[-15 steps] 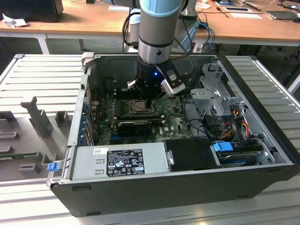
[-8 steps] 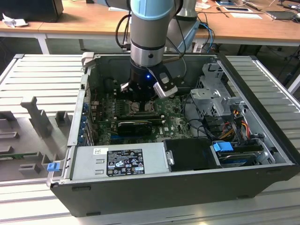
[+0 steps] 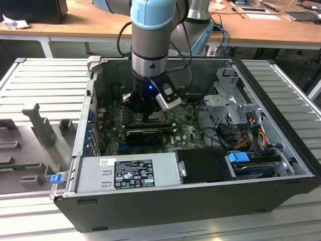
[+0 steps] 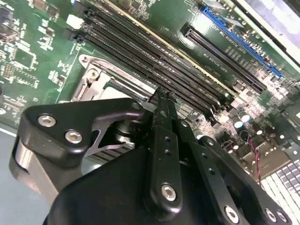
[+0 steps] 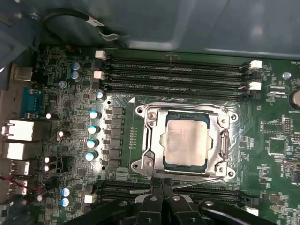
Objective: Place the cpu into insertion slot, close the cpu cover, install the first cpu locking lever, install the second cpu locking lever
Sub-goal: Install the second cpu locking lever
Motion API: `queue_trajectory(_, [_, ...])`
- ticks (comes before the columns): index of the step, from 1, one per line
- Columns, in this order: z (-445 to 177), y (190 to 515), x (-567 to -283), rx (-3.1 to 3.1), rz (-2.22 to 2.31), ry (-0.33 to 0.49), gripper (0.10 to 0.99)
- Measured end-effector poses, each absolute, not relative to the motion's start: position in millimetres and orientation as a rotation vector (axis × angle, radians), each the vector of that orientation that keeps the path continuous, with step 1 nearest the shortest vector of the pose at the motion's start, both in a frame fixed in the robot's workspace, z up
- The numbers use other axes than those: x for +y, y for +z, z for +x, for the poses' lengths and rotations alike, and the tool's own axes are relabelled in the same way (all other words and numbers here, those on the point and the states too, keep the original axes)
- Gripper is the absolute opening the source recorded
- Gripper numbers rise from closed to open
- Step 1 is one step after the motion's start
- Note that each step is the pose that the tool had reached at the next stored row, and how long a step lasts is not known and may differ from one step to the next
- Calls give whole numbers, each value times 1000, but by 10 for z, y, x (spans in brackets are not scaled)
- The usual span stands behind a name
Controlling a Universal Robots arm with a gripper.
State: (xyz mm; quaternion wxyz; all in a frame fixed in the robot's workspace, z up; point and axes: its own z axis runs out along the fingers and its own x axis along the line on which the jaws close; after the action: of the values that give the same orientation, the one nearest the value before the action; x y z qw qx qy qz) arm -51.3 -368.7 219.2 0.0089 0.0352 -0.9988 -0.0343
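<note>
Cpu (image 5: pixel 185 142), flat dull-silver sq., under cpu cover (image 5: pixel 152 133) frame.

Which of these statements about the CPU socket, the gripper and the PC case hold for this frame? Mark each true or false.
1. The cpu sits in the insertion slot. True.
2. The cpu cover stands raised, leaving the chip bare. False: the frame lies flat around the chip.
3. The gripper hangs beside the socket's edge, by a thin wire lever. True.
4. The gripper carries the chip. False: the chip lies in the socket, apart from the fingertips.
5. The power supply lies outside the case. False: it sits inside, along the case's near wall in the exterior view.
</note>
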Motion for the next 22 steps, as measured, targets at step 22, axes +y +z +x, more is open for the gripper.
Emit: queue_trajectory(22, [-726, 2027, -3968, -3100, 113, -442, 106])
